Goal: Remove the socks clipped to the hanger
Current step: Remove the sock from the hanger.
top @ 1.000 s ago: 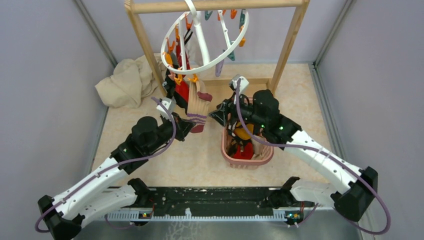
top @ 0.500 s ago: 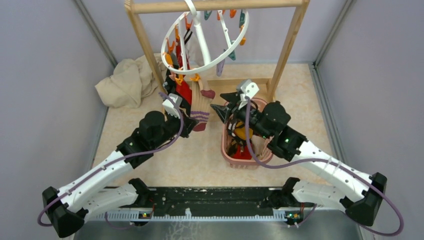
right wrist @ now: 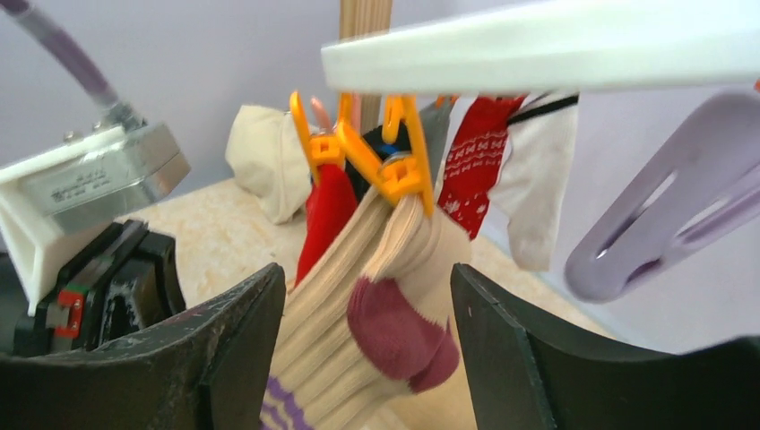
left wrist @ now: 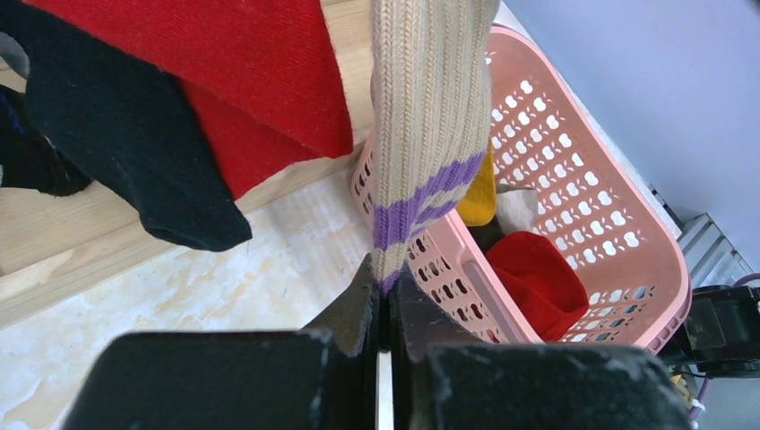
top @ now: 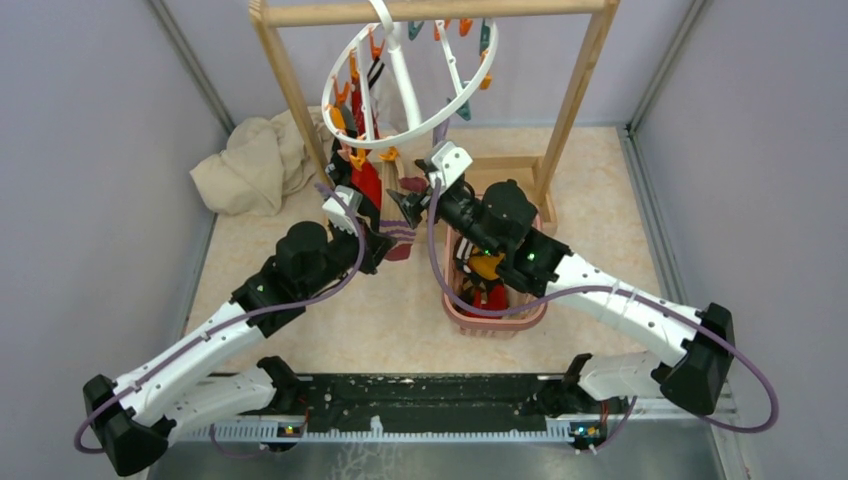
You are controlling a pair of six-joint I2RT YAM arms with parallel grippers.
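Tan sock point(left wrist: 428, 125) has its low end pinched tight in the left hand point(left wrist: 384, 305) and its top between the open right hand point(right wrist: 366, 273) fingers, hanging straight down from an orange clip point(right wrist: 399, 175) on the hanger point(right wrist: 556, 45).

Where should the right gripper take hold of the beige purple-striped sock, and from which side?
Grip the beige sock close under the orange clip, by the maroon heel, coming from the right, where the open right gripper flanks it. The left gripper pinches the lower end, so the ribbed fabric hangs stretched there.
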